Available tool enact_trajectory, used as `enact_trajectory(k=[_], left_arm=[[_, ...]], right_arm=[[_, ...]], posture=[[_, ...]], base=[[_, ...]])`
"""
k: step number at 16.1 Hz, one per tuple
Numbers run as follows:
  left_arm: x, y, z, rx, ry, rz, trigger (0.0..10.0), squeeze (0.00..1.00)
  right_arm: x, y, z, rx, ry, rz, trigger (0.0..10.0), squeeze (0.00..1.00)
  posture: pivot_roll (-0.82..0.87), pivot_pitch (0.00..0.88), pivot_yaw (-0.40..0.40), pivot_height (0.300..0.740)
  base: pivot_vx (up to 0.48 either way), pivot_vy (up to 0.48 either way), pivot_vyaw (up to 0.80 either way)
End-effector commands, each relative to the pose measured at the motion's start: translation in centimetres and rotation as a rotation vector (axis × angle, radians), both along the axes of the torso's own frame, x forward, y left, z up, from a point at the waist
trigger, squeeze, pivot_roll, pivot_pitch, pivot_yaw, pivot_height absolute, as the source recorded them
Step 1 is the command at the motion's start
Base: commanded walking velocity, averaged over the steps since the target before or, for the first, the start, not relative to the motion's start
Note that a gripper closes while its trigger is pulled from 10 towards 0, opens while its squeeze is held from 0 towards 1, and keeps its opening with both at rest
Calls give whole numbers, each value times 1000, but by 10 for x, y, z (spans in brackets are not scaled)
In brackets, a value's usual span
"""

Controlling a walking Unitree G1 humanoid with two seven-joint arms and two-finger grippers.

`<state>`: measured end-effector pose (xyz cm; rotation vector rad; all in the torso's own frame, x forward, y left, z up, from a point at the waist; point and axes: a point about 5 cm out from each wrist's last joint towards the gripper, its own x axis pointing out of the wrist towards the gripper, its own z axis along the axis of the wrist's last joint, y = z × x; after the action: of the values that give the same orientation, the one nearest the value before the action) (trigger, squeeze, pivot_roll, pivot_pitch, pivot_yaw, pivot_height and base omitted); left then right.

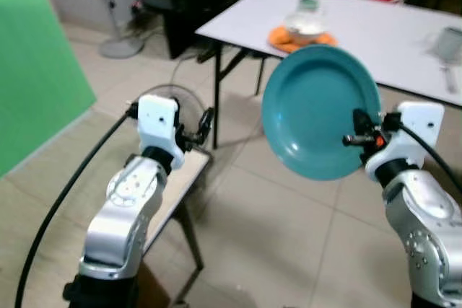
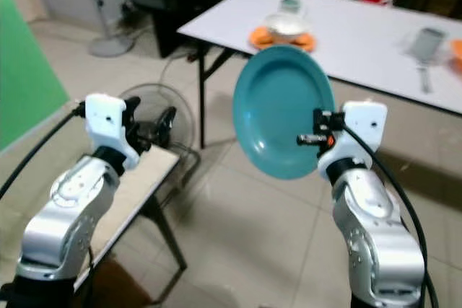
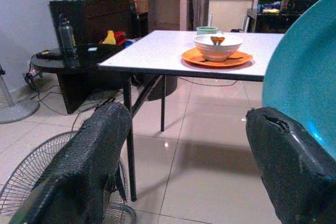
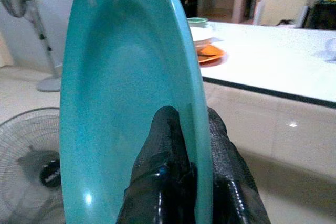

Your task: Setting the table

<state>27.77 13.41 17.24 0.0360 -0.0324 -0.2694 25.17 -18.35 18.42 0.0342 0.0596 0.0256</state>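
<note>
**Teal plate held short of the tabletop**

We see open tile floor (image 1: 289, 236) before the white tabletop (image 1: 375, 30). Our right pincer (image 4: 189, 177) pinches the teal plate (image 1: 317, 110) upright by its rim. Our left pincer (image 3: 184, 171) hangs spread, holding nothing.

The teal plate (image 4: 131, 77) is between the right gripper's (image 4: 189, 145) fingertips — its lower rim is cut off. The bowl's (image 3: 217, 46) contents are too small to tell.
</note>
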Motion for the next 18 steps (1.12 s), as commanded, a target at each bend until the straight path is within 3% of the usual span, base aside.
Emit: enact_trajectory(k=[1, 5, 18], left_arm=[[0, 6, -2, 0, 15, 20, 10000, 0], [1, 2, 2, 17, -35, -25, 10000, 0], [2, 1, 1, 31, -39, -55, 10000, 0]], right_arm=[[-2, 7, 6, -1, -28, 29, 10000, 0], [-2, 8, 4, 18, -15, 20, 10000, 0], [-1, 9, 4, 24, -14, 7, 10000, 0]], posture=[[19, 0, 26, 740], [19, 0, 26, 740], [15, 0, 37, 740]], base=[[0, 0, 0], [0, 0, -106], [324, 0, -792]])
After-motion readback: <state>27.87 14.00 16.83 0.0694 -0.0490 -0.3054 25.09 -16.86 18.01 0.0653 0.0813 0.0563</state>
